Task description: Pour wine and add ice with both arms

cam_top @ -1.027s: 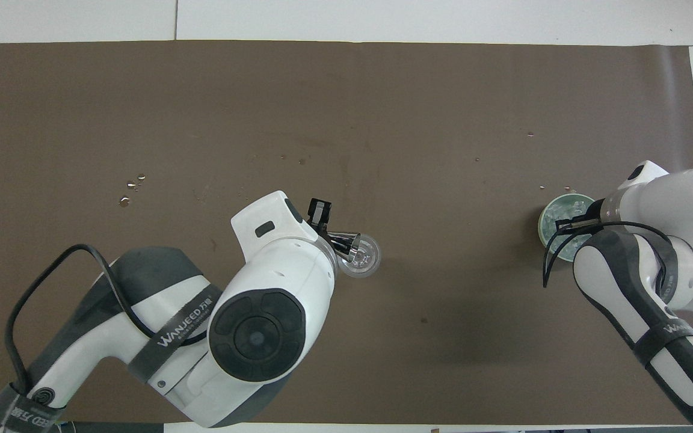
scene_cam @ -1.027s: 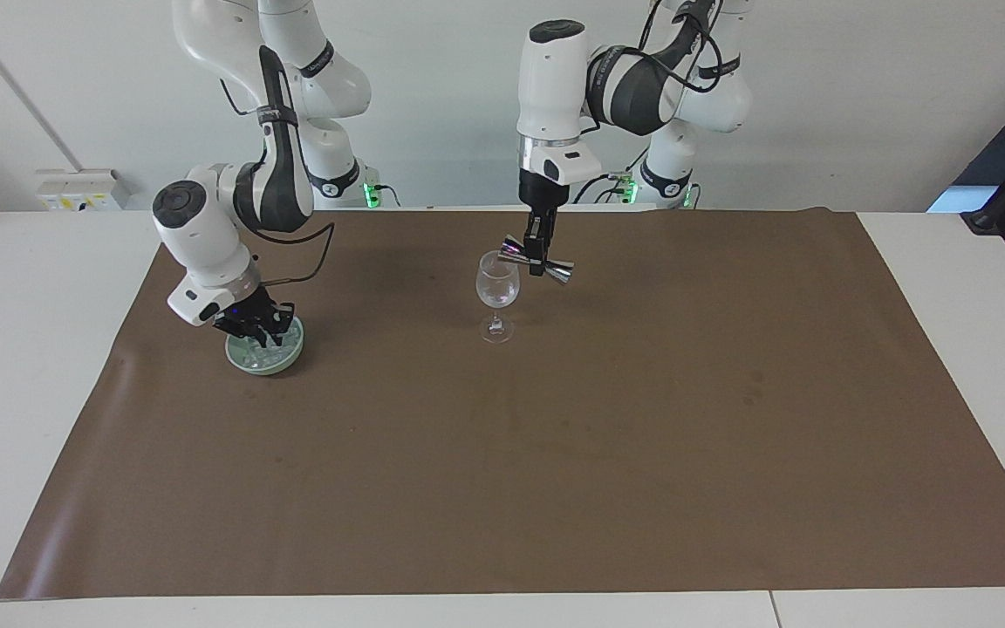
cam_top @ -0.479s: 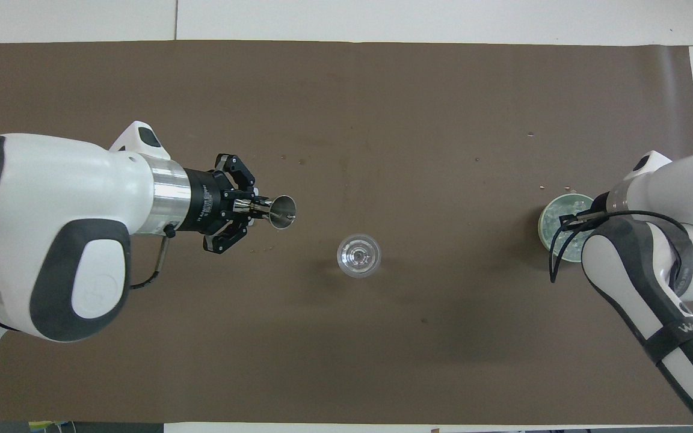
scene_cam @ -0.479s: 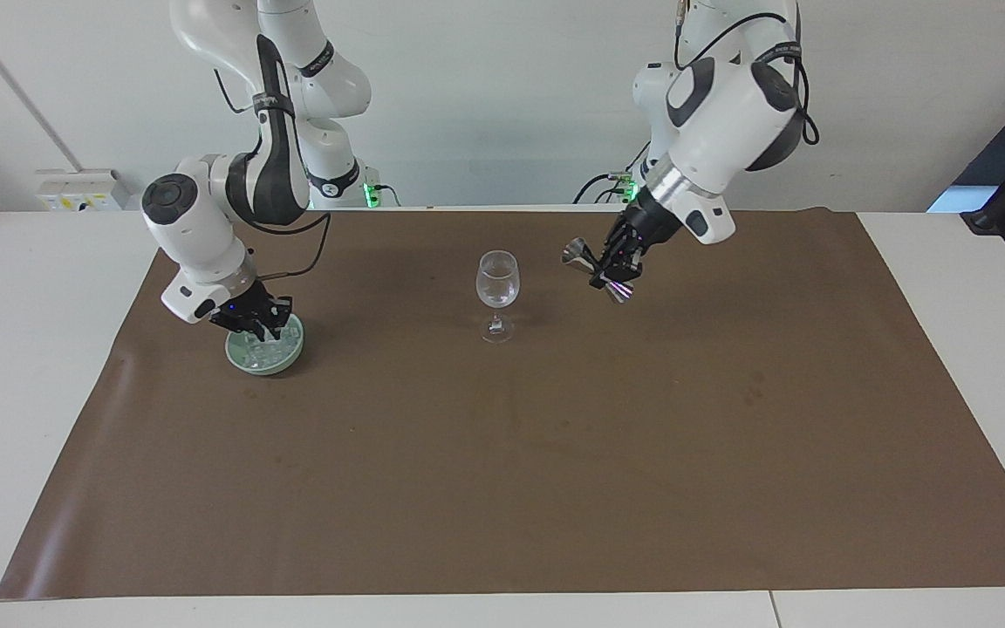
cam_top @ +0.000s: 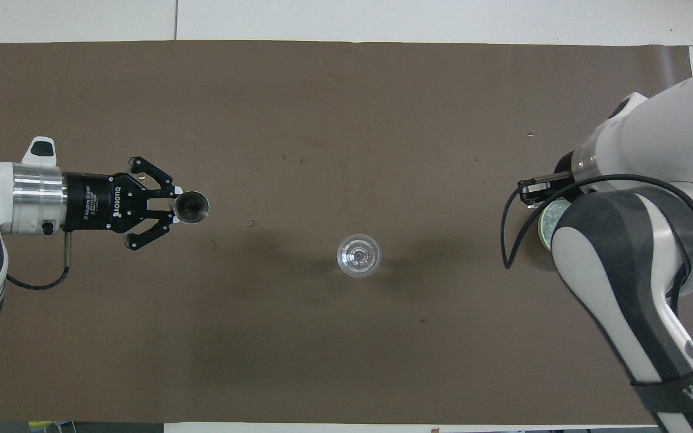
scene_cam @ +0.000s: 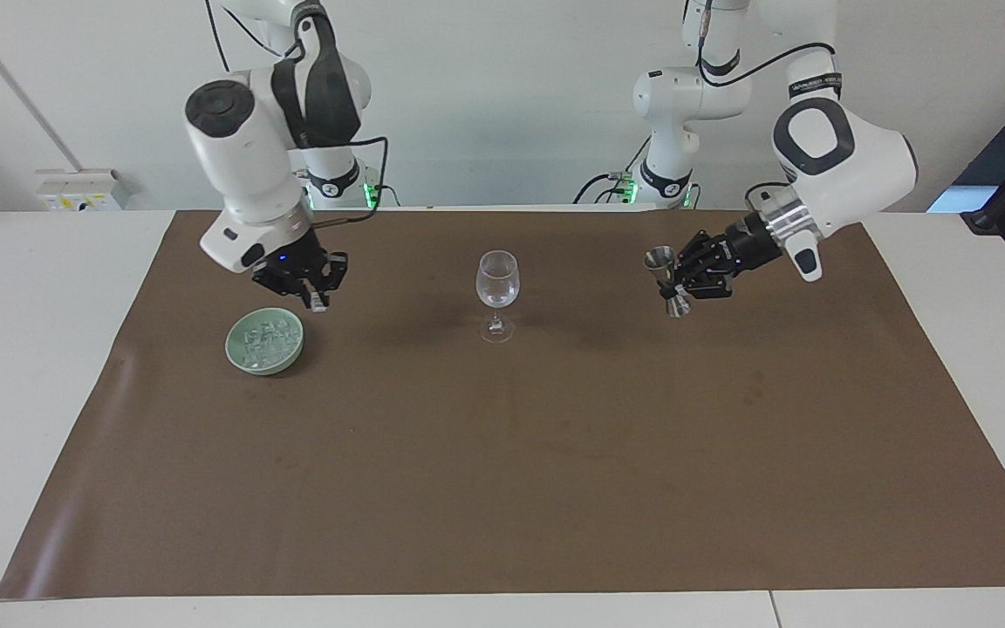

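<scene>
1. Two arms, one dish, one glass, one jigger. In the facing view, right gripper [scene_cam: 317, 301] up over the mat beside the green dish [scene_cam: 265, 342], clenched on one ice cube [scene_cam: 318, 304].
2. Remaining ice [scene_cam: 263, 339] heaped in that dish at the right arm's end.
3. Wine glass [scene_cam: 497, 283] upright mid-mat.
4. Left gripper [scene_cam: 679, 283] clamps the steel jigger [scene_cam: 666, 279] upright.
5. Overhead, the right arm hides most of the dish; the jigger's open mouth shows.

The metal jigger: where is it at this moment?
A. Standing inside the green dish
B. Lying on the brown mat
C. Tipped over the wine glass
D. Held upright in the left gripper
D: the left gripper is shut on the jigger, upright above the mat, apart from the wine glass.
</scene>
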Motion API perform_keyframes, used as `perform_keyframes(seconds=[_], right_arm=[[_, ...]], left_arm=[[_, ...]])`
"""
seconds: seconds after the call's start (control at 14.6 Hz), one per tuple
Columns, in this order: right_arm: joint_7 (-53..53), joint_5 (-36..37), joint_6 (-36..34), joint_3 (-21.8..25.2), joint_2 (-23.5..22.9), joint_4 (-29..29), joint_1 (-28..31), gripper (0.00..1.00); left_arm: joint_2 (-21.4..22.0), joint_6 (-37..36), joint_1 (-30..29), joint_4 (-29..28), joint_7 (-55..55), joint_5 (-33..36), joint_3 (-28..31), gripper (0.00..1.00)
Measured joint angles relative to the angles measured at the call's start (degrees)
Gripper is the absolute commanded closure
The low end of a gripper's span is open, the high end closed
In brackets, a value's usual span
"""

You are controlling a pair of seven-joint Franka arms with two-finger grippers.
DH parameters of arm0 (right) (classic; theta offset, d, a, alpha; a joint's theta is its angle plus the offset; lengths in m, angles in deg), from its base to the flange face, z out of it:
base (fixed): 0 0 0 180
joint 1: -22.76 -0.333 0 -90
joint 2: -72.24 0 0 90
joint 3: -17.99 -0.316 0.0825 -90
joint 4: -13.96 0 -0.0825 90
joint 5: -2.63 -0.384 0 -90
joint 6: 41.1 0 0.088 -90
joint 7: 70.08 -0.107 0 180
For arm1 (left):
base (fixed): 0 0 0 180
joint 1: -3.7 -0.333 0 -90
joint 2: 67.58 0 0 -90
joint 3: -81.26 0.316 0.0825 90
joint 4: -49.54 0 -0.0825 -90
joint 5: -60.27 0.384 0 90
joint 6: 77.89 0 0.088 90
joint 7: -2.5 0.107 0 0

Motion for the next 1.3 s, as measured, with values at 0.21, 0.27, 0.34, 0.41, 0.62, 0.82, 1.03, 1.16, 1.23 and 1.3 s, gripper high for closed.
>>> perform_keyframes(seconds=[0.21, 0.27, 0.34, 0.41, 0.62, 0.82, 1.03, 1.16, 1.23, 1.3], right_arm=[[-11.55, -1.10, -0.22, -0.34, -1.65, 4.89, -8.99, 0.95], [-14.16, -1.29, 0.06, -0.35, -2.15, 5.77, -11.20, 0.95], [-16.97, -1.46, 0.89, -0.36, -2.62, 6.14, -13.31, 0.95], [-19.31, -1.53, 1.60, -0.38, -3.01, 6.20, -15.02, 0.95], [-23.85, -1.79, 4.00, -0.37, -4.30, 6.00, -19.20, 0.95], [-27.38, -1.81, 6.13, -0.39, -5.68, 4.91, -22.59, 0.91], [-27.65, -1.81, 6.13, -0.35, -5.37, 2.48, -23.29, 0.90], [-27.65, -1.81, 6.12, -0.21, -4.85, 0.79, -23.28, 0.88], [-27.65, -1.81, 6.10, -0.16, -4.62, 0.30, -23.28, 0.85], [-27.65, -1.81, 6.09, -0.15, -4.46, 0.06, -23.28, 0.72]], left_arm=[[-4.26, -2.95, -6.91, 0.61, 3.68, -4.61, -0.01, 1.00], [-5.48, -3.59, -8.71, 0.87, 4.45, -5.54, -0.02, 1.00], [-6.61, -4.69, -10.51, 1.23, 5.68, -6.17, -0.04, 1.00], [-7.66, -6.29, -12.33, 1.56, 7.56, -6.42, -0.06, 1.00], [-12.57, -13.29, -20.00, 3.19, 15.12, -6.85, -0.03, 1.00], [-17.34, -14.75, -24.84, 4.96, 19.55, -7.37, -0.05, 1.00], [-20.55, -14.86, -27.37, 5.70, 22.39, -8.88, -0.08, 1.00], [-21.41, -14.29, -27.62, 5.81, 22.57, -10.63, -0.10, 1.00], [-21.76, -13.95, -27.62, 5.80, 22.57, -12.07, -0.13, 1.00], [-22.32, -13.29, -27.61, 5.77, 22.56, -13.62, -0.21, 1.00]])
